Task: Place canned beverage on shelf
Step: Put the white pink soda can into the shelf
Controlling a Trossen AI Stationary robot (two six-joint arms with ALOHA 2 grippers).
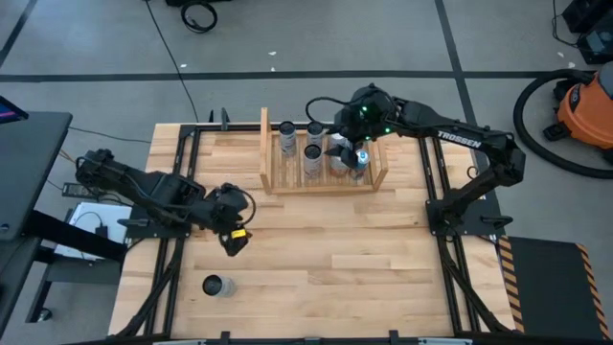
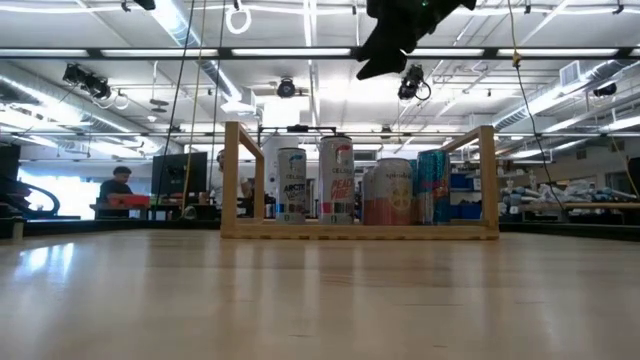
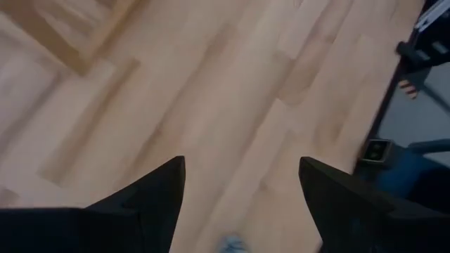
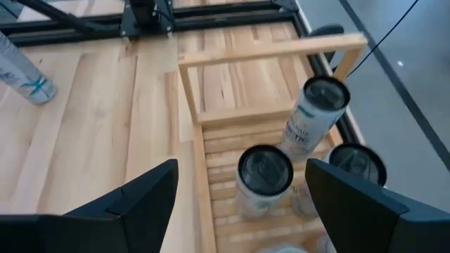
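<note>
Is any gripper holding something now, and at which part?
Nothing is held. The left gripper is open over bare table; the right gripper is open above the cans in the shelf.

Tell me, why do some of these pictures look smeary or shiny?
Left wrist view: the pale wooden tabletop is soft and out of focus. Low view: ceiling lights glare on the near tabletop, while the light wooden shelf of cans stays sharp. High view: even light, faint shadows.
</note>
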